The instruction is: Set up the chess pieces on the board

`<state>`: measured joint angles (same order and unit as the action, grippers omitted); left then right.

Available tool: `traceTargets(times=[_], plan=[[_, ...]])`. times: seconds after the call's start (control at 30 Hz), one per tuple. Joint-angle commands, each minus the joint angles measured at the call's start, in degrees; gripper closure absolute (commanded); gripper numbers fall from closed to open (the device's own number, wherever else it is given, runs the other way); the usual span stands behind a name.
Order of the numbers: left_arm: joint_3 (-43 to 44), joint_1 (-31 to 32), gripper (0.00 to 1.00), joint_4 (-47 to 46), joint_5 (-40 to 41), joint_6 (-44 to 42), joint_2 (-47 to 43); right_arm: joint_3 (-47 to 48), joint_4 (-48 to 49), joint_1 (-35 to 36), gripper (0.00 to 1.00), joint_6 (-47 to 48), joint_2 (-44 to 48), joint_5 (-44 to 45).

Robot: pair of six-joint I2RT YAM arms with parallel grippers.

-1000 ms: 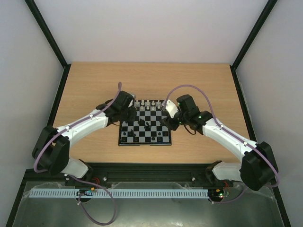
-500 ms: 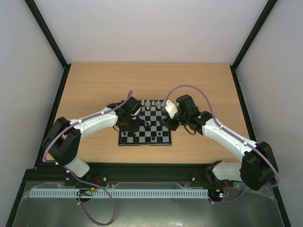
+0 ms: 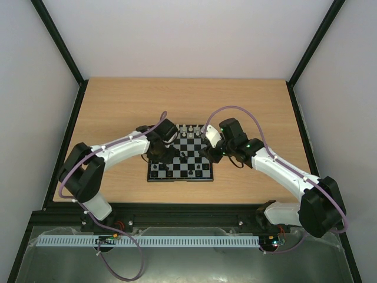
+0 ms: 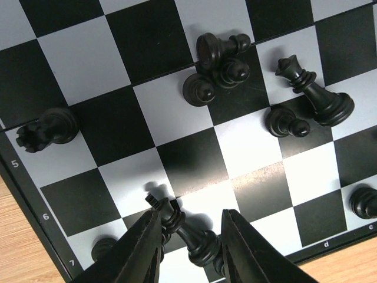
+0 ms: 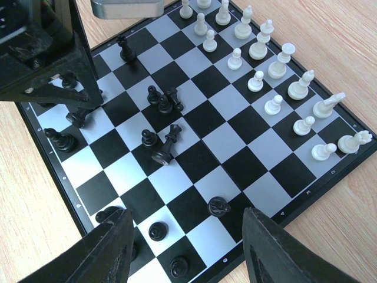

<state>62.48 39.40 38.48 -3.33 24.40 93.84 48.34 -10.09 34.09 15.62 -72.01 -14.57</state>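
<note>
The board (image 3: pixel 179 178) lies mid-table. White chess pieces (image 3: pixel 185 128) line its far edge; in the right wrist view they (image 5: pixel 265 76) stand in two rows. Black pieces (image 3: pixel 168 171) are scattered on the near half. My left gripper (image 3: pixel 162 154) is low over the board's left side. In its wrist view the gripper (image 4: pixel 191 212) stands narrow, its jaws on either side of a tilted black piece (image 4: pixel 197 239). My right gripper (image 3: pixel 206 152) hovers over the right side. In its own view this gripper (image 5: pixel 187 212) is wide open and empty, above a black piece (image 5: pixel 218 206).
On the board (image 5: pixel 235 147) a black queen (image 5: pixel 166 144) leans beside a pawn, and a small cluster of black pieces (image 5: pixel 164 101) is near the middle. The left wrist view shows that cluster (image 4: pixel 215 65), a queen (image 4: pixel 315 94) and a rook (image 4: pixel 50 128). Black frame rails border the table.
My left arm has swung its elbow in, and its gripper has moved from the board's left edge onto the near-left squares. The right arm has not moved.
</note>
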Motion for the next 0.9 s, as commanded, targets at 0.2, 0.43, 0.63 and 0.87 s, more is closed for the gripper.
traceTargets(times=[0.2,0.43,0.63,0.87], plan=[[1.4,0.4,0.72,3.9,1.3,-0.3,3.6,-0.3,-0.2,-0.1,0.48,0.6,0.2,-1.1],[1.4,0.4,0.72,2.6,0.3,-0.7,4.7,-0.4,-0.3,-0.1,0.48,0.7,0.3,-1.0],[1.9,0.5,0.75,1.7,-1.6,-1.3,6.3,-0.5,-0.2,-0.1,0.48,0.7,0.4,-0.9],[3.3,1.2,0.77,0.4,-2.9,-1.7,8.0,-0.5,-0.1,-0.1,0.48,0.9,0.3,-0.7]])
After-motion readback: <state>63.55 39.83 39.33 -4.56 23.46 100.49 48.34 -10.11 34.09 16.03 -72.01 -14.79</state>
